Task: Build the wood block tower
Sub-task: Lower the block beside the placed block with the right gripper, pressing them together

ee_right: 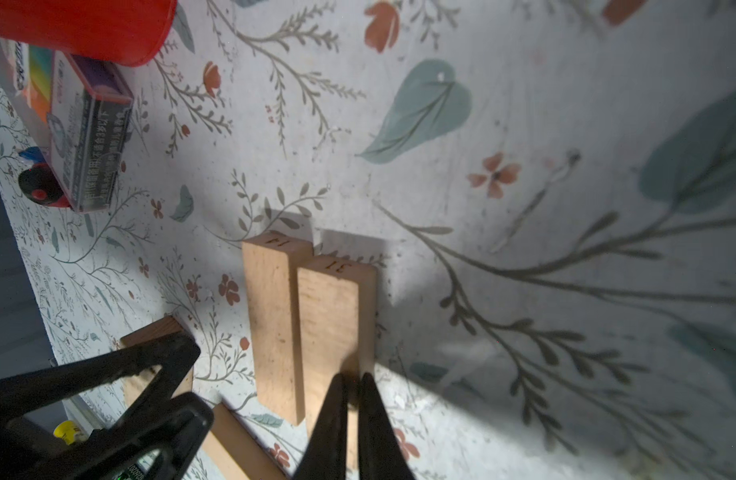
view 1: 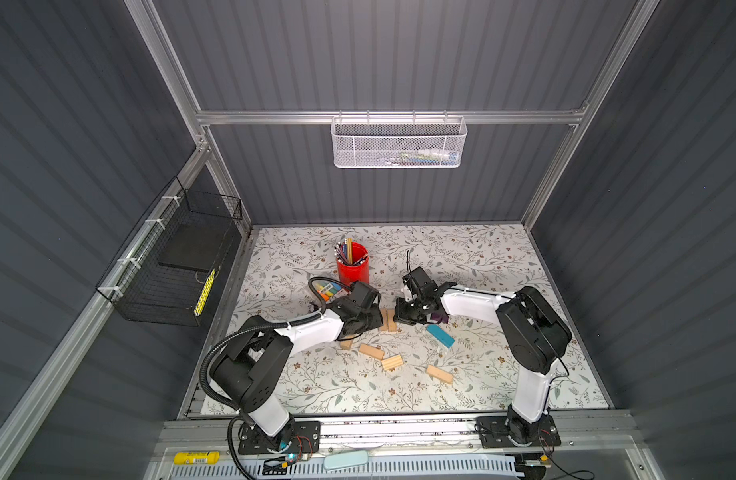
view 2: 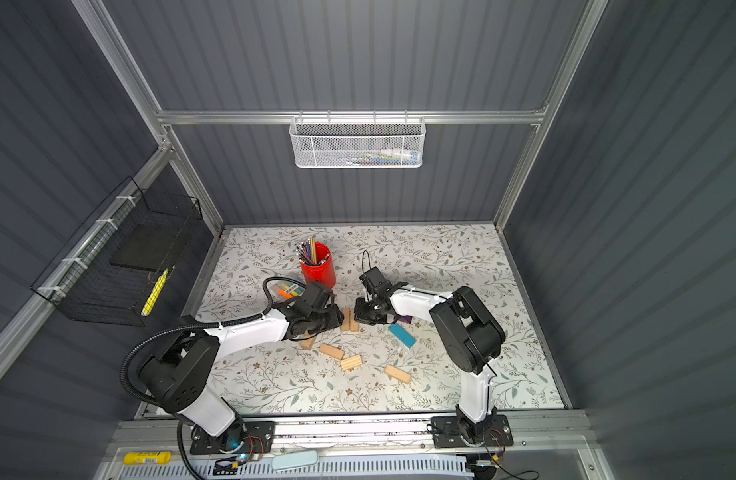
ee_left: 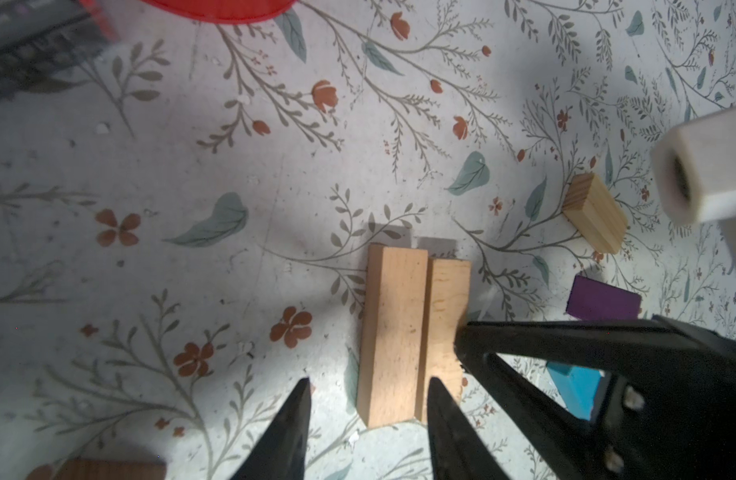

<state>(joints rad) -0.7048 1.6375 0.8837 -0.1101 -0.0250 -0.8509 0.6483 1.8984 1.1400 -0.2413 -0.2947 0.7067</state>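
Note:
Two tan wood blocks (view 1: 387, 320) (view 2: 349, 320) lie flat side by side on the table, between both grippers. No tower is in view. My left gripper (ee_left: 370, 386) (view 1: 374, 322) is open, its tips hovering over the pair's near end, gripping nothing. My right gripper (ee_right: 353, 380) (view 1: 399, 318) is shut, its tips against the outer edge of the block marked 31 (ee_right: 333, 316), beside the one marked 14 (ee_right: 274, 328). A blue block (view 1: 440, 336) and a purple block (view 2: 404, 319) lie by the right gripper. Loose tan blocks (view 1: 371, 351) (view 1: 392, 362) (view 1: 439, 374) lie nearer the front.
A red cup of pencils (view 1: 353, 266) stands behind the grippers, with a marker pack (view 1: 328, 289) beside it. Another tan block (view 1: 346, 344) lies partly under the left arm. A white mesh basket (view 1: 399, 143) hangs on the back wall and a black wire basket (view 1: 179, 257) on the left wall.

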